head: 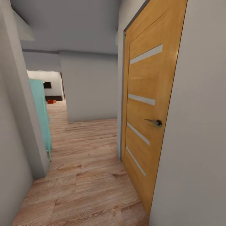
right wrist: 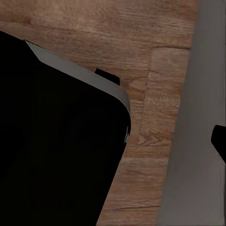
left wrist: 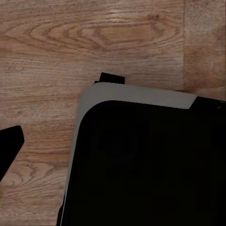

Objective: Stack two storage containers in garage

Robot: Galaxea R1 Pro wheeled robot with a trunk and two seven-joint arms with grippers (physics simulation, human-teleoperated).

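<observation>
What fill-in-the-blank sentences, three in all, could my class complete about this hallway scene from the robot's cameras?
1. The tall honey-brown wooden door with pale horizontal strips is on the ____ side of the head view.
2. The light plank floor is made of ____.
3. The small orange-red container far down the hallway sits below a ____ rectangular TV.

Missing words: right; wood; black

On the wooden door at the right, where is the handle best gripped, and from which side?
Grip the door handle on its thin horizontal lever, near the free end pointing left, away from the round pivot. Come from the hallway side, facing the door, with one finger above the lever and one below; the far end probably gives the most leverage.
</observation>
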